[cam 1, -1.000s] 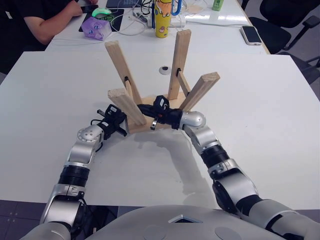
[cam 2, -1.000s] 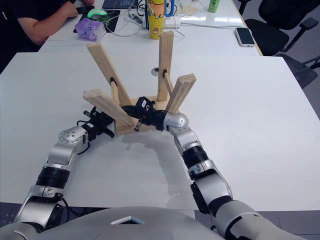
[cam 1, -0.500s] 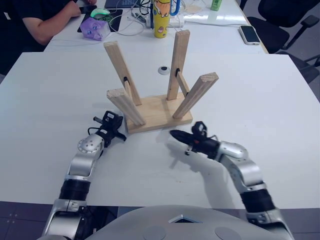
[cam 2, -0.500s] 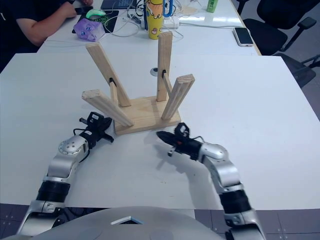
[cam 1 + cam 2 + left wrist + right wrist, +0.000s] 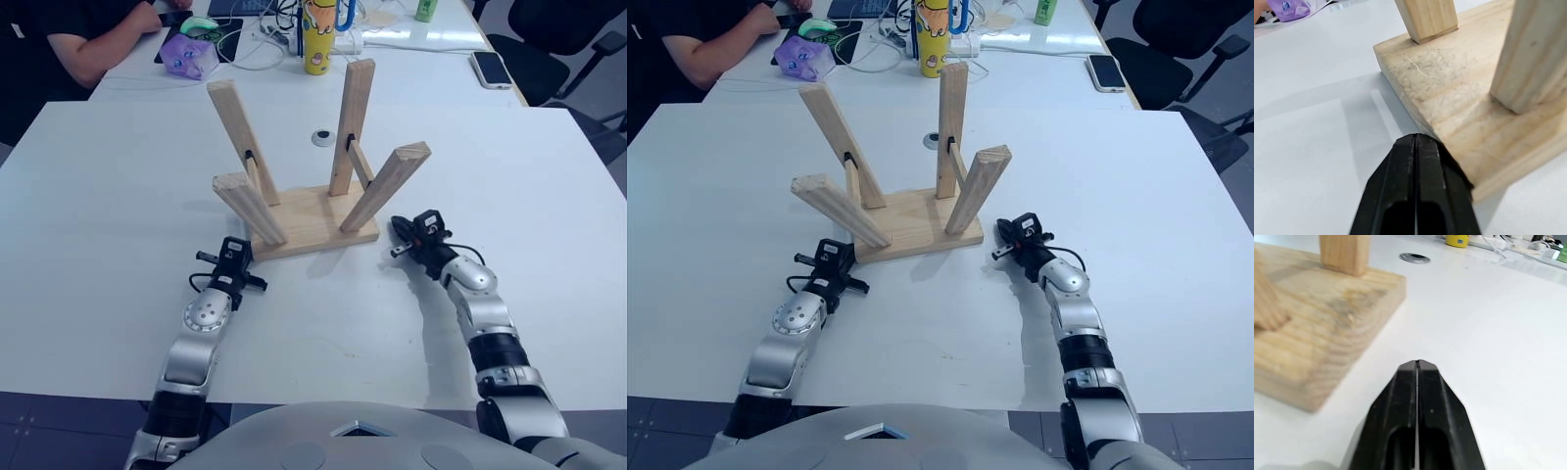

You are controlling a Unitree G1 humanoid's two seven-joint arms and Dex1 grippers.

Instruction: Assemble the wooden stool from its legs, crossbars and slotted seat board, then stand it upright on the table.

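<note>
Spreading under everything is the white table (image 5: 549, 196), and on it the stool (image 5: 387, 186) sits inverted. Its seat board (image 5: 309, 220) lies flat, just ahead of both grippers and between them, with the four legs (image 5: 353, 117) splayed upward. The left gripper (image 5: 235, 251) rests low at the board's near corner on its side, fingers pressed together and holding nothing. The right gripper (image 5: 404, 231) sits just beside the opposite near corner, likewise closed and empty. Assembly looks done, so only the flip appears to remain. The risk lies there: closed tips pushing one edge could slide the board across the smooth top rather than tip it. A lopsided lift could topple it sideways and loosen a leg from its slot.
</note>
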